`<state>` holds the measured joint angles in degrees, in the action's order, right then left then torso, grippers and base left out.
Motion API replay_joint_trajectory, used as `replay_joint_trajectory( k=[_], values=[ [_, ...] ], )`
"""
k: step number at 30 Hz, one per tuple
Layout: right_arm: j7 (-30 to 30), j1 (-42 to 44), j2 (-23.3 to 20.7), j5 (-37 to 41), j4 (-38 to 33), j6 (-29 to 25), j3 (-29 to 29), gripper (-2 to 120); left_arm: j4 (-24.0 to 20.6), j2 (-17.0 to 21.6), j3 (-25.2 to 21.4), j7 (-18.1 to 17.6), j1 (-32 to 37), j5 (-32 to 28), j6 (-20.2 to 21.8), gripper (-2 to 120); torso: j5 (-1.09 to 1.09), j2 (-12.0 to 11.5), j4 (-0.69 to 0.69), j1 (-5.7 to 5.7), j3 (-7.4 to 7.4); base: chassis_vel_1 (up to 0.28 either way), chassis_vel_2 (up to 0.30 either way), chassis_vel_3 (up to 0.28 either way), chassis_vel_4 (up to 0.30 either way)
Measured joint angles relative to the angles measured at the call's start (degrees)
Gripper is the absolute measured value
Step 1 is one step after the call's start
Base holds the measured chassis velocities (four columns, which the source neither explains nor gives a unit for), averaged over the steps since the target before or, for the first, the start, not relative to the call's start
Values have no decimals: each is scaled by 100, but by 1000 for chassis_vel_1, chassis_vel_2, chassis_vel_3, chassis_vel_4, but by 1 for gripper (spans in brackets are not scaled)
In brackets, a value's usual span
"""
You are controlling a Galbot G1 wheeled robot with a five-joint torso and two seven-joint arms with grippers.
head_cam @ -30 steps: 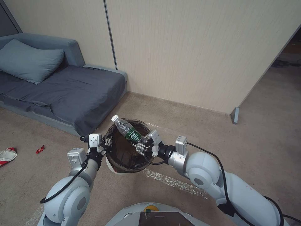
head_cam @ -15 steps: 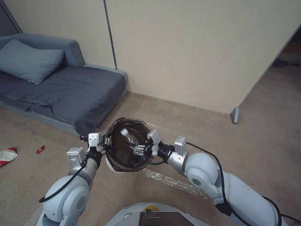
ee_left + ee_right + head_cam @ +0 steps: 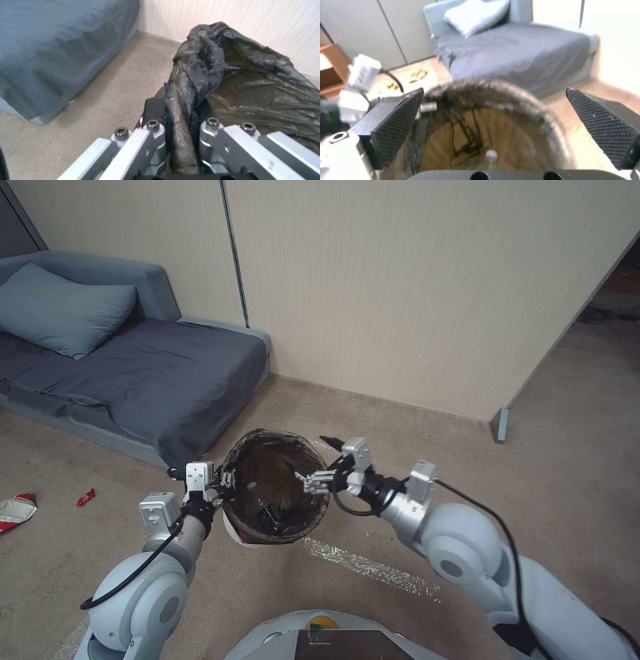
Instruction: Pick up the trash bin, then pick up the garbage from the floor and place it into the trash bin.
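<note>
My left gripper (image 3: 223,490) holds up the trash bin (image 3: 235,533), a white bucket with a dark liner; in the left wrist view the gripper (image 3: 181,105) is shut on the bin's liner-covered rim (image 3: 200,62). A clear bottle with a green label (image 3: 270,513) lies inside the bin, its white cap (image 3: 491,153) pointing away from me. The right gripper (image 3: 319,460) hovers open over the bin's right rim, its fingers (image 3: 396,125) spread wide with nothing between them. More garbage lies on the floor at the far left: a crushed red-white cup (image 3: 13,510) and a small red wrapper (image 3: 85,497).
A grey bed (image 3: 133,367) with a pillow stands to the left against the beige wall (image 3: 400,300). A strip of shiny tape (image 3: 373,570) crosses the carpet below the bin. Yellow scraps (image 3: 416,75) lie on the floor in front of the bed. Open carpet stretches to the right.
The right gripper opened and let go of the bottle, which slid down into the bin. The gripper then drew back up and to the right. The left arm held still.
</note>
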<state>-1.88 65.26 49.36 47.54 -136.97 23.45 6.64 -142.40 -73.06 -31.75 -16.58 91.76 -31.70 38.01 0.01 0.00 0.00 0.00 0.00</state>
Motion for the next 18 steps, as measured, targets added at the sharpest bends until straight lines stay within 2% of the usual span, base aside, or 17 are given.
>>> replay_joint_trajectory(
  k=[1, 2, 3, 4, 6, 10, 12, 16, 18],
  values=[
    [-23, 34, -20, 5, -47, -14, 51, 100, 2, 0, -2, 0, 0, 0, -2, 7, 0, 0, 0, 0, 0, 0, 0, 0, 0],
    [-117, 276, -100, 13, -285, -61, 362, 100, 6, -9, -16, 0, 5, 0, -10, 7, -1, 0, -1, 0, 0, 0, 0, 0, 0],
    [-117, 276, -100, 13, -285, -61, 362, 100, 6, -9, -16, 0, 5, 0, -10, 7, -1, 0, -1, 0, 0, 0, 0, 0, 0],
    [-124, 453, -114, -20, -385, -76, 576, 100, 6, -17, -18, 0, 10, 0, -20, 7, 0, 0, 3, 0, 0, 0, 0, 0, 0],
    [-118, 951, -90, -390, -484, -156, 1062, 100, 6, -59, -23, 0, 28, 35, -49, 7, -2, 0, 0, 0, 0, 0, 0, 0, 0],
    [-99, 1369, 40, -958, -445, -356, 1427, 100, 5, -124, -20, 4, 45, 95, -80, 7, 0, 0, -2, 0, 0, 0, 0, 0, 0],
    [-75, 1907, 289, -1772, -257, -882, 1947, 100, -22, -183, -13, 35, 97, 190, -106, 7, 0, 0, 2, 0, 0, 0, 0, 0, 0],
    [-70, 2316, 534, -2265, -148, -1284, 2309, 100, -31, -182, -53, 177, 137, 440, -160, 7, 0, 0, 2, 0, 0, 0, 0, 0, 0],
    [-18, 2732, 958, -2908, -20, -1683, 2580, 100, -30, -151, -85, 289, 150, 672, -229, 7, -1, 0, 1, 0, 0, 0, 0, 0, 0]
  ],
)
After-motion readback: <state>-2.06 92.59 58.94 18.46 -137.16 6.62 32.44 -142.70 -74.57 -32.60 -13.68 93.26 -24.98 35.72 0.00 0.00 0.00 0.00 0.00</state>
